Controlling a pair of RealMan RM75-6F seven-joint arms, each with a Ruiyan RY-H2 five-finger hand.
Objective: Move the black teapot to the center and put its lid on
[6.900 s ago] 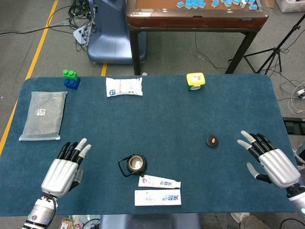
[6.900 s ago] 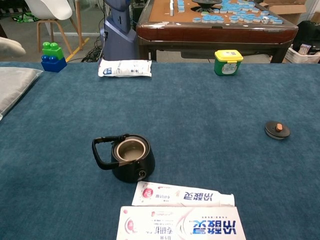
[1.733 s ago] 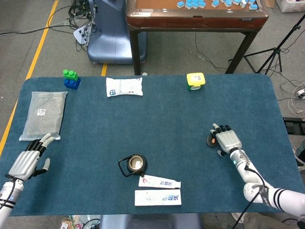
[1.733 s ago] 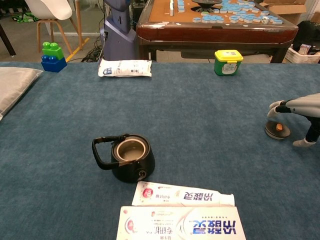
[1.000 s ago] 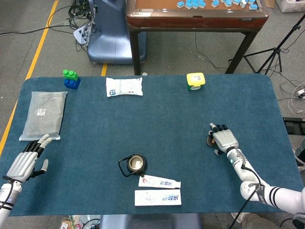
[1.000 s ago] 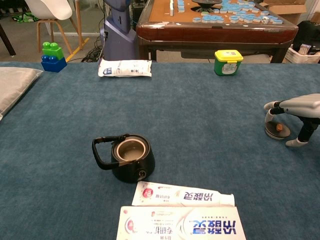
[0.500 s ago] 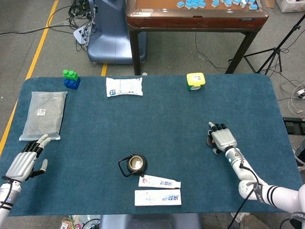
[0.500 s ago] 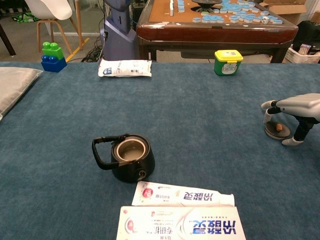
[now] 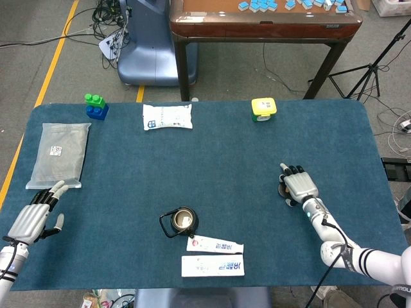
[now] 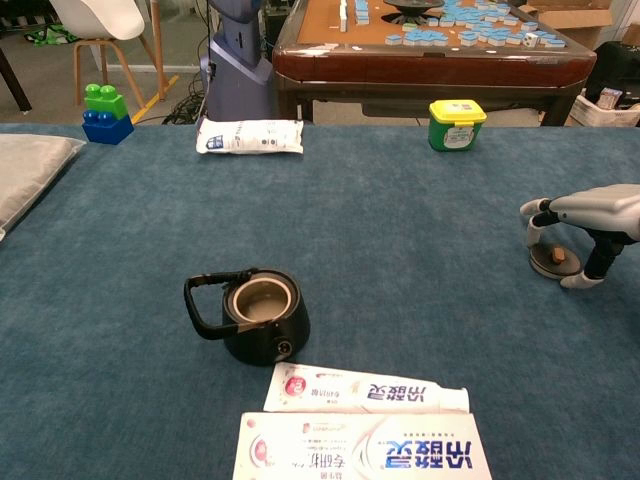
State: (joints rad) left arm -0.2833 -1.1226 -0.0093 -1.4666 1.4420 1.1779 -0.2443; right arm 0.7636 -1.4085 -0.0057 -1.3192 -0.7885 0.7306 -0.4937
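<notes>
The black teapot [image 9: 182,221] [image 10: 262,318] stands lidless at the table's front middle, its handle pointing left. Its small black lid [image 10: 553,260] with an orange knob lies flat on the cloth far to the right. My right hand [image 9: 300,186] [image 10: 585,220] arches over the lid, a finger [image 10: 533,228] down on its left and the thumb on its right. The head view shows the lid's left edge [image 9: 280,190] beside the hand. My left hand [image 9: 32,219] hovers at the front left with fingers apart, holding nothing.
A toothpaste tube [image 9: 215,244] and its box [image 9: 212,265] lie just in front of the teapot. At the back are a white packet [image 9: 167,117], a yellow-lidded jar [image 9: 263,109] and toy blocks [image 9: 96,106]. A grey bag [image 9: 59,154] lies at the left.
My right hand has reached in from the front right and settled over the lid, edging slightly left in the last second. The left hand has drawn back to the left edge. Teapot unmoved.
</notes>
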